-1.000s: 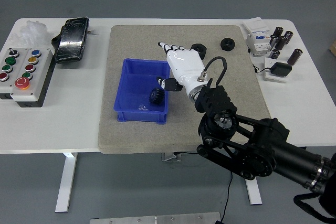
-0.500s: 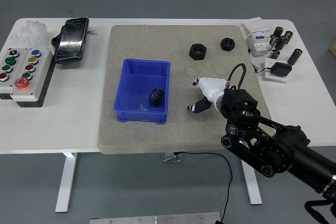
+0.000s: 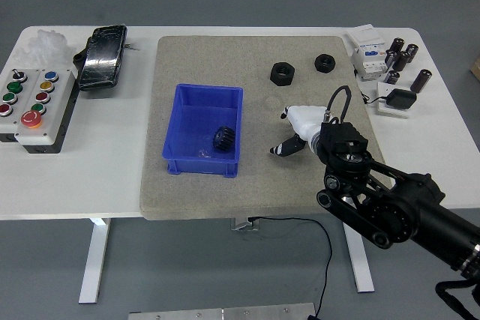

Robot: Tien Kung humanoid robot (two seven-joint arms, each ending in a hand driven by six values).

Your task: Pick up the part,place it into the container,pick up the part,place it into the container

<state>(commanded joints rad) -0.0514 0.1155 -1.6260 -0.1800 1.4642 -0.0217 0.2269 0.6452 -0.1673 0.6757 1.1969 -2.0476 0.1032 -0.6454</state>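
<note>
A blue container (image 3: 178, 140) sits on the left half of the grey mat (image 3: 202, 185) with a black gear-like part (image 3: 223, 139) inside it. Two black nut-shaped parts lie at the mat's back: the larger one (image 3: 283, 73) and a smaller one (image 3: 324, 61). My right hand (image 3: 292, 134), white with dark fingertips, hovers over the mat to the right of the container. Its fingers are relaxed and hold nothing. The black right arm (image 3: 382, 200) runs off to the lower right. The left arm is out of view.
A control box with coloured buttons (image 3: 30, 103) and a black wrapped object (image 3: 103, 55) lie on the table's left. White electrical modules (image 3: 367, 54), black cylinders (image 3: 401, 58) and a small black pad (image 3: 401, 100) occupy the right side.
My right hand has pulled back from above the container's right wall to the right and toward me, empty. The black part stays in the container. In the last half second it barely moved.
</note>
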